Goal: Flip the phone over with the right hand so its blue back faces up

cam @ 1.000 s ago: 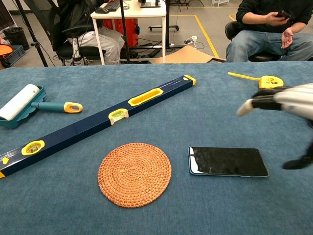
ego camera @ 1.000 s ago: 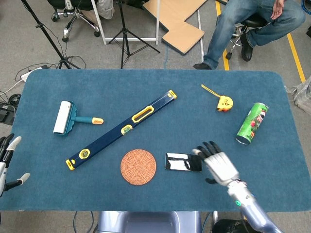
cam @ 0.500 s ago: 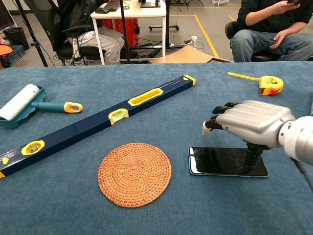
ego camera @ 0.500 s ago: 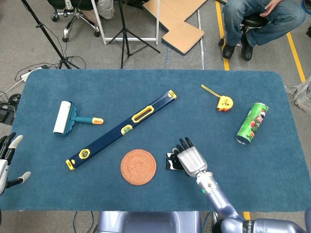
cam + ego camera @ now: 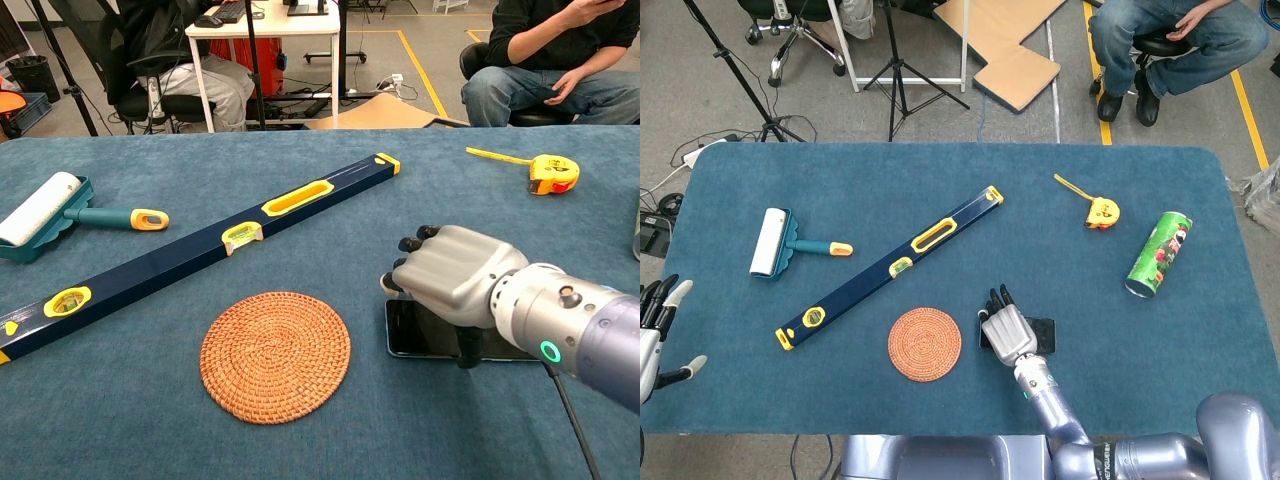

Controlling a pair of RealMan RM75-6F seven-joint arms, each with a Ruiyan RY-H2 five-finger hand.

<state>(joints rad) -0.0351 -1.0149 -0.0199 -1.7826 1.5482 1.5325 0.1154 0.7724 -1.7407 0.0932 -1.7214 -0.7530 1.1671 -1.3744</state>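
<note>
The phone (image 5: 1044,334) (image 5: 418,334) lies flat on the blue table, dark screen up, right of the woven coaster. My right hand (image 5: 1008,330) (image 5: 455,275) hovers palm down over the phone's left half, fingers reaching past its left end. The thumb comes down at the phone's near edge. Nothing is gripped, and much of the phone is hidden under the hand. My left hand (image 5: 658,325) hangs off the table's left edge with fingers spread and nothing in it.
A round woven coaster (image 5: 925,344) (image 5: 275,356) sits just left of the phone. A long blue and yellow level (image 5: 895,265) (image 5: 200,250) runs diagonally behind it. A lint roller (image 5: 775,243) lies far left; a yellow tape measure (image 5: 1101,212) and a green can (image 5: 1159,254) lie right.
My right hand has swept leftward from beyond the phone's right end to above its left half and has dropped lower. The phone has not moved.
</note>
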